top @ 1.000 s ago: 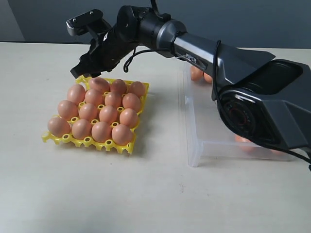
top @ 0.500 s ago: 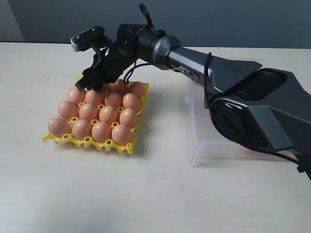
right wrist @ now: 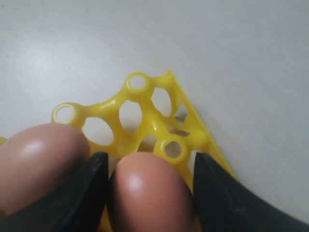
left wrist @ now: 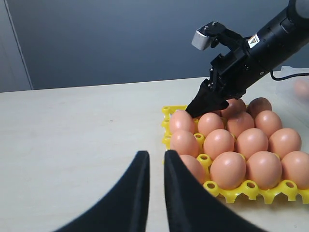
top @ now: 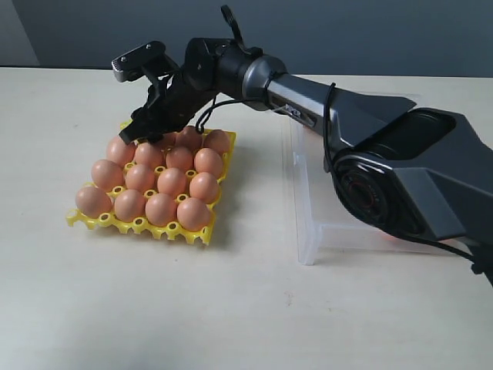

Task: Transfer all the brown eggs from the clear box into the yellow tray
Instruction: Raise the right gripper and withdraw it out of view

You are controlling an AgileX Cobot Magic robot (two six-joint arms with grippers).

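The yellow tray (top: pixel 142 225) lies left of centre on the table, holding several brown eggs (top: pixel 172 182) in its cups. My right gripper (top: pixel 143 131) reaches across to the tray's far left corner. In the right wrist view its fingers (right wrist: pixel 91 188) press both sides of one brown egg (right wrist: pixel 149 188) that sits in the cup next to the tray's empty corner cup. The clear box (top: pixel 308 223) stands to the right, mostly hidden behind the arm. My left gripper (left wrist: pixel 156 153) hovers over bare table beside the tray (left wrist: pixel 251 186), shut to a narrow slit and holding nothing.
The right arm's dark body (top: pixel 400 177) covers most of the clear box. One egg (left wrist: pixel 301 88) shows faintly through the box wall. A grey wall backs the table.
My right gripper has come down empty from just above the tray's far left corner onto the egg next to that corner. Over the last half second the gripper has been closing.
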